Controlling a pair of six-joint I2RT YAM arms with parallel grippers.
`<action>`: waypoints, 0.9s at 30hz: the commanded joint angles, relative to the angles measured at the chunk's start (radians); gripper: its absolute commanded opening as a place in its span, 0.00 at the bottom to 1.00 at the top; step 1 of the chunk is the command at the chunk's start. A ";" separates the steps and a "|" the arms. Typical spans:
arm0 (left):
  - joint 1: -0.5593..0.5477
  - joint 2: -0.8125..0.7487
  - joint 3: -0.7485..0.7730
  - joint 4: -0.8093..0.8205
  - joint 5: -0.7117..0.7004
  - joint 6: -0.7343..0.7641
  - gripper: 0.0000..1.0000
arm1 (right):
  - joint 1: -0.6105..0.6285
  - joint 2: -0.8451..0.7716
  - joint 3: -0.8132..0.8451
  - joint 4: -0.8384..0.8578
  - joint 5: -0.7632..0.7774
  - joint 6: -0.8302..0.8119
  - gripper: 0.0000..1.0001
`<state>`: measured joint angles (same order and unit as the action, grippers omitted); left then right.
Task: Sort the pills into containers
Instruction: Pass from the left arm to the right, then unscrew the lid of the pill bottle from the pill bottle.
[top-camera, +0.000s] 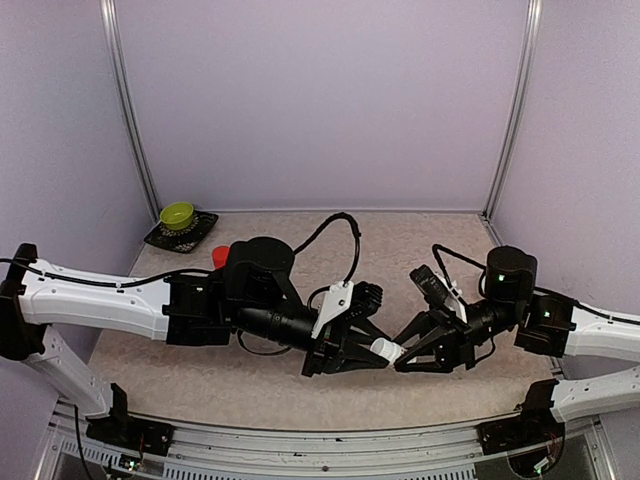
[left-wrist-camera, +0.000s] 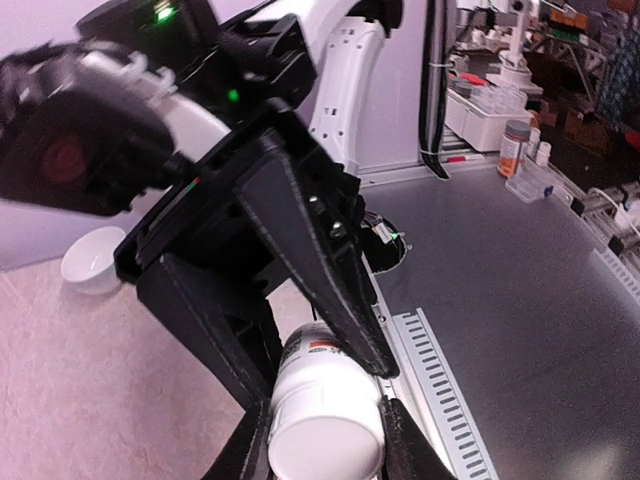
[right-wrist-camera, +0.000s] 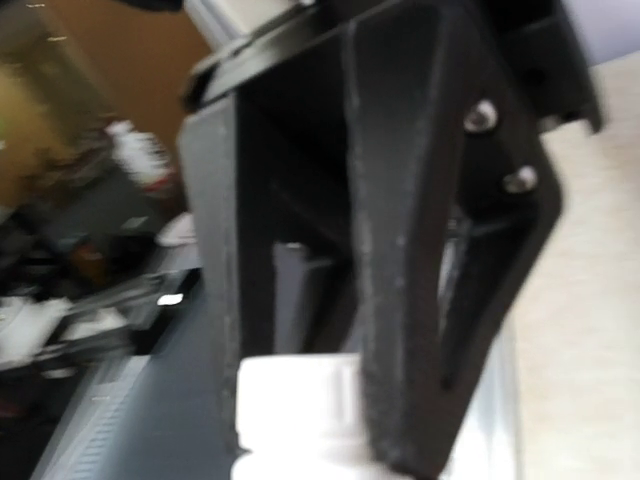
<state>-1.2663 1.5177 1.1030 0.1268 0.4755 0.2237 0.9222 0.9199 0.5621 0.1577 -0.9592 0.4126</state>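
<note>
Item: small white plastic bottle (left-wrist-camera: 325, 425), smooth cylinder, held over the pebbled beige table (top-camera: 230, 380). My left hand (top-camera: 368, 352) pinches its body; my right hand (top-camera: 404, 352) pinches its far end. Containers: a green bowl on a black tray, back left.

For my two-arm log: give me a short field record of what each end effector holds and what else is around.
left end effector: shut on white bottle
right end effector: around the bottle's other end, grip unclear
bottle position: between the two arms, mid-table
back left: green bowl on black tray
</note>
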 joint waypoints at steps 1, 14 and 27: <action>0.007 0.009 -0.035 0.068 -0.140 -0.179 0.30 | 0.012 -0.037 0.056 -0.159 0.305 -0.135 0.05; -0.007 -0.034 -0.048 0.074 -0.145 -0.286 0.93 | 0.011 -0.092 0.025 -0.112 0.332 -0.127 0.02; 0.079 -0.055 -0.037 0.298 0.005 -0.322 0.99 | 0.011 -0.070 -0.095 0.318 0.248 0.109 0.00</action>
<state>-1.2102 1.4391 1.0515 0.3023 0.4023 -0.0471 0.9314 0.8288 0.5011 0.2459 -0.6910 0.4156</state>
